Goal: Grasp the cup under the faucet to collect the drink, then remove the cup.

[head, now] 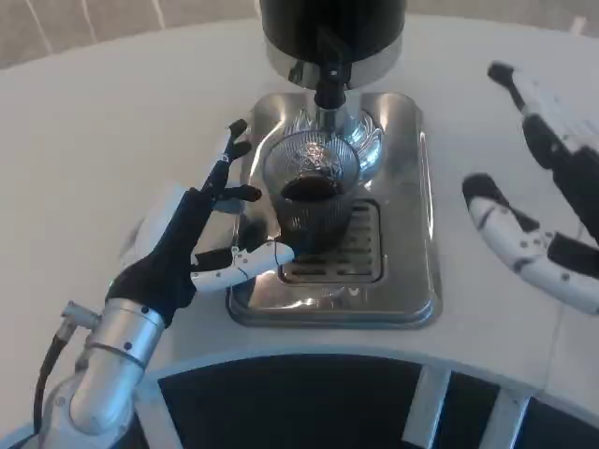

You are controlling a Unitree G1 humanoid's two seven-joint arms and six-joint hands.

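Count on the white table (84, 131): one clear ribbed glass cup (311, 192) holding dark drink, centre frame; one black-and-silver dispenser with a faucet (330, 86), top centre; one polished steel drip tray (412, 234) with one slotted grille (360, 253). Two robot hands: left hand (201, 234), centre left; right hand (538, 224), right edge.

I see a clear ribbed glass cup (312, 201) with dark brown drink inside. It sits on a shiny silver metal drip tray (412, 253). The round drink dispenser (329, 28) is black. The worktop (103, 122) is white.
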